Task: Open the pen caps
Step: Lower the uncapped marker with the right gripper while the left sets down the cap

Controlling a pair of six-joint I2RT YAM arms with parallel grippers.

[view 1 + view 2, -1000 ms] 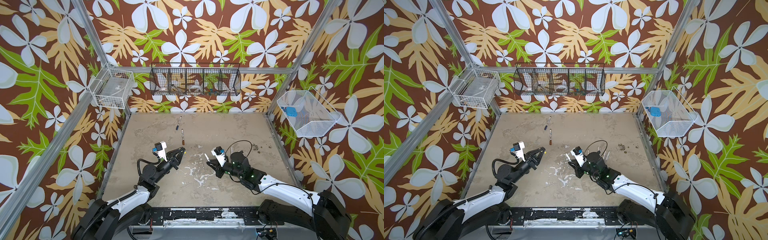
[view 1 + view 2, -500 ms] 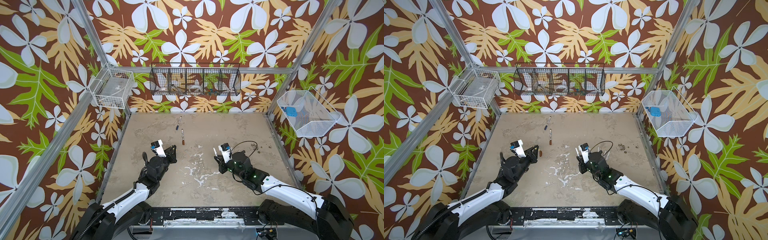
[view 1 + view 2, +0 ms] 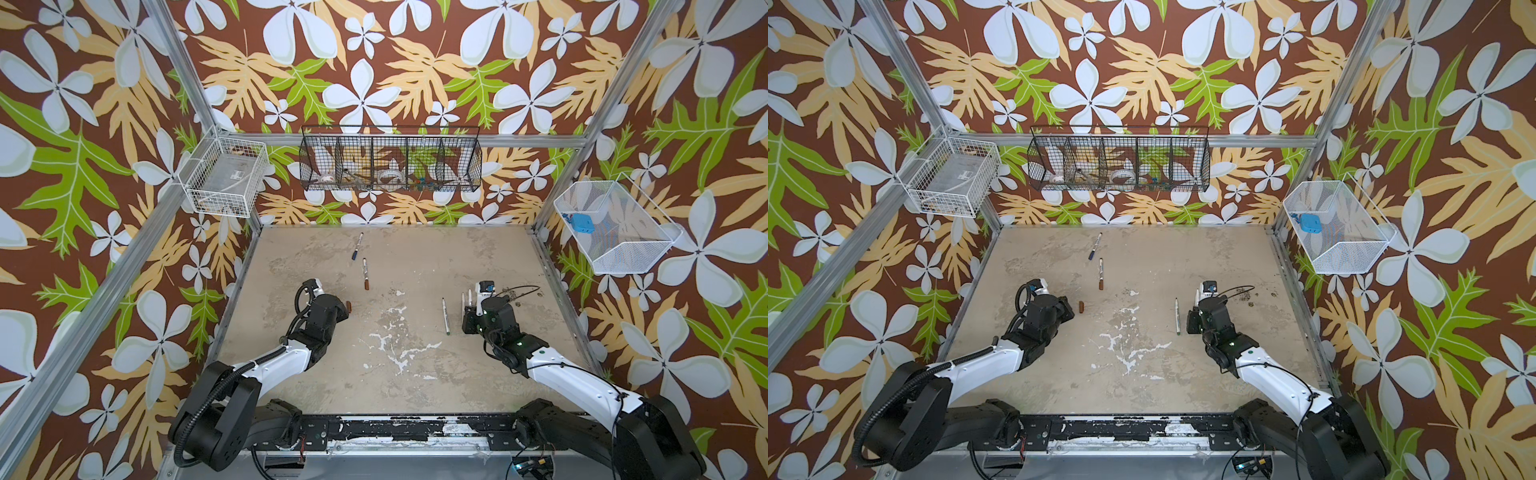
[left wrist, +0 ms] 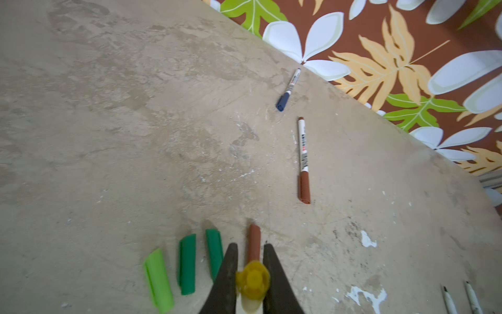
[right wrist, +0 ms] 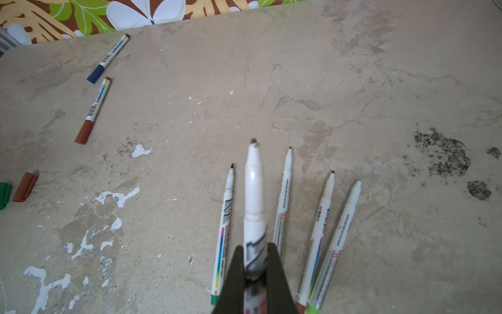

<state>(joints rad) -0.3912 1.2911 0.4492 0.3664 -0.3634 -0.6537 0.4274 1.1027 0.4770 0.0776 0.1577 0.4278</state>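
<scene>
Above the bench (image 3: 415,395), left jaws pinch a yellow cap (image 4: 252,280), right jaws an uncapped pen (image 5: 254,195). A slack pinch could drop either

A loose brown cap (image 3: 350,306) lies near two capped pens (image 3: 365,272) and four uncapped pens (image 3: 445,316).

A yellow cap (image 4: 252,280), brown cap (image 4: 254,240), green caps (image 4: 187,263), light-green cap (image 4: 159,280); white markers (image 5: 254,190); mottled beige table (image 4: 108,136); brown floral-patterned walls (image 4: 394,59).

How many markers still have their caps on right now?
2. A white marker with a dark blue cap lies nearest the flowered back wall; a white marker with a brown cap lies just in front of it, apart. No others show; some could be hidden.
</scene>
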